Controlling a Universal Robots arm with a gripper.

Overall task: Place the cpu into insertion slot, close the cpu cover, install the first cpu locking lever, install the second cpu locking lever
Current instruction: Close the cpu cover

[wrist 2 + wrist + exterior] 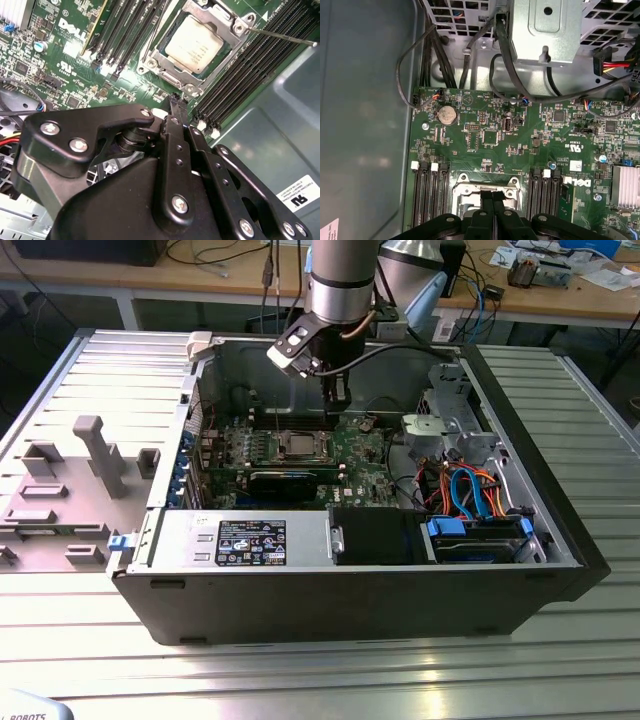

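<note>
gripper [177, 101]: clenched, the two fingers pressed flat together with nothing between them.
gripper place: low inside the computer case [330, 600], just above the motherboard [520, 135], close beside one corner of the socket; in the exterior view it hangs on the far side of the chip.
cpu [194, 44]: lies flat in the insertion slot [228, 51], in the middle of the board, silver top up.
cpu cover [156, 61]: folded down over the chip, its window framing the metal top, so the chip is kept level in its seat.
lever [280, 36]: a thin metal rod reaching out from a corner of the cover across the memory slots [235, 75]; it looks raised, not hooked down.
why shut fingers: likely to make one narrow stiff tip for pushing a thin rod.
case: lies on its side on the worktop [300, 670], open side up, so the arm reaches straight down.
progress: chip seated and cover down look done; locking looks unfinished.
</note>
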